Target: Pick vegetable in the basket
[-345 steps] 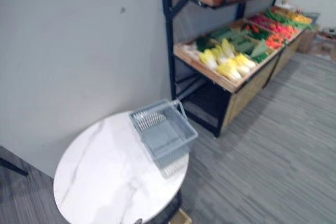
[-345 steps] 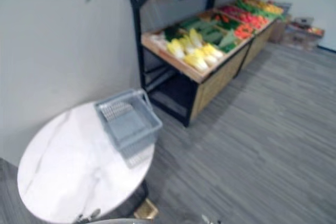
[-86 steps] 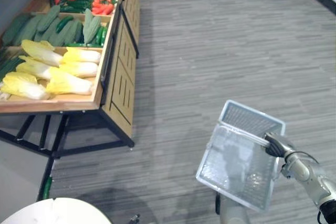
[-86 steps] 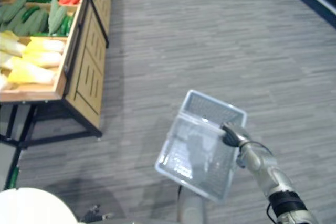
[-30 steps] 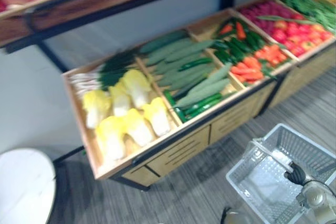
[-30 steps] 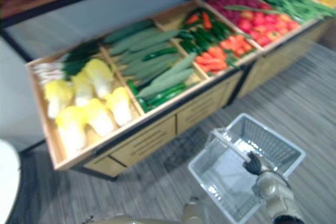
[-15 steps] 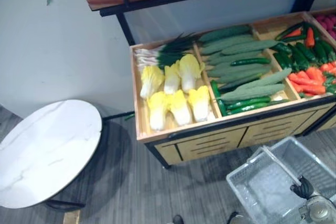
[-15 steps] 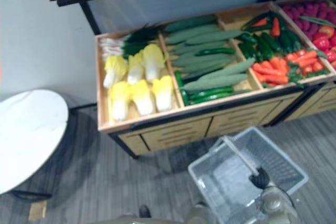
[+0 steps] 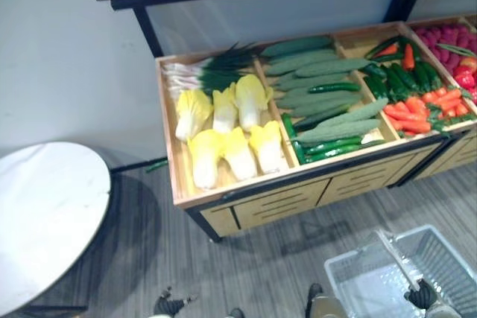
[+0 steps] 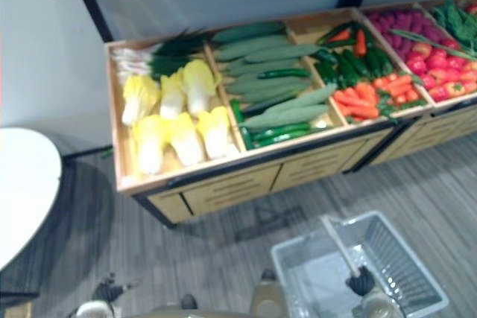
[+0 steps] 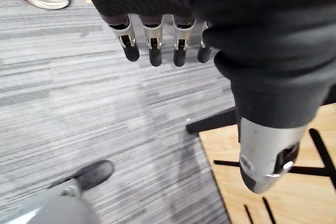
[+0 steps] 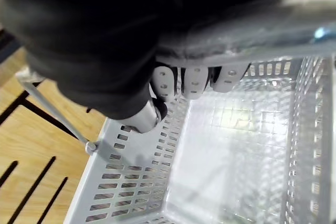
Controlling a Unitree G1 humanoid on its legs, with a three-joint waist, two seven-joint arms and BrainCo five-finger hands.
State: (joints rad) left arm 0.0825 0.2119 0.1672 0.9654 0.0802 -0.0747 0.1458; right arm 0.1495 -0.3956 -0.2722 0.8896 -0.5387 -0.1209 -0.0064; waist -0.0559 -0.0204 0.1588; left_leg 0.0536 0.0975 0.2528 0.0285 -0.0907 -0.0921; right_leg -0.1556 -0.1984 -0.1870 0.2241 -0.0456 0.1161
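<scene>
Basket point(image 10: 402, 258) empty, hanging low at the robot's right, in front of the wooden stand point(image 9: 298, 199) but clear of it. Right hand point(image 10: 361, 282) carries it, fingers point(image 12: 191, 80) wrapped tight round the handle point(image 10: 335, 240), so that hand is not free.

Left hand point(image 9: 170, 304) hangs low near the stand's front left corner. Its fingers point(image 11: 152, 38) are straight and apart, holding nothing, with bare floor point(image 11: 79, 103) beneath.

Vegetables sit in the stand's lower tray, up and forward of both hands. The yellow cabbages point(image 9: 223, 139) fill the left compartment, long axis roughly front to back, leaf ends away from the robot on the front row. The cucumbers point(image 9: 328, 94) in the next compartment lie crosswise, roughly left to right.

Judgement: the left hand is the picker, and the cabbages are nearer to it. It must rise and reach forward, slightly rightward, closing across a cabbage's width. The basket lies well right of that, so a cross-body carry would follow. Round white surface point(image 9: 45, 214) stands off to the left, not involved.
</scene>
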